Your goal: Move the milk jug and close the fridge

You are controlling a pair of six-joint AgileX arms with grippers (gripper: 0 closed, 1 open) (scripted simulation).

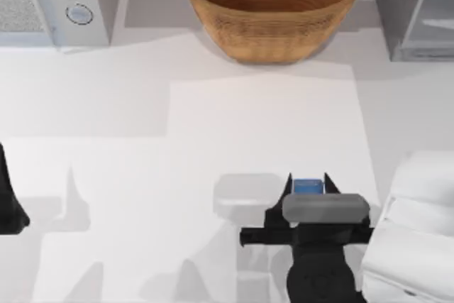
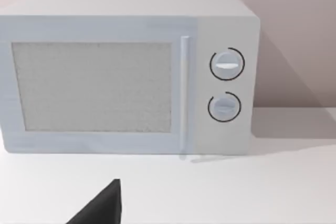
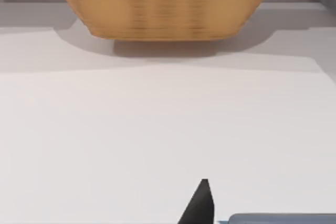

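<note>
Milk jug (image 1: 307, 186) sits between our right end effector (image 1: 308, 184) fingers, pinched near the bench's front right. Fridge (image 1: 415, 5), far right, remains open; both steps look unfinished.

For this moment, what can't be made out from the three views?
- Milk jug: in the top view the right gripper covers all but its blue top, so the grip is unclear.
- Fridge: cut off by the top view's edge; door position unclear.
- Left gripper: parked at the left edge, fingers cut off.

overhead table (image 1: 213, 125), wrists facing microwave (image 2: 126, 72), basket (image 3: 165, 3)
</note>
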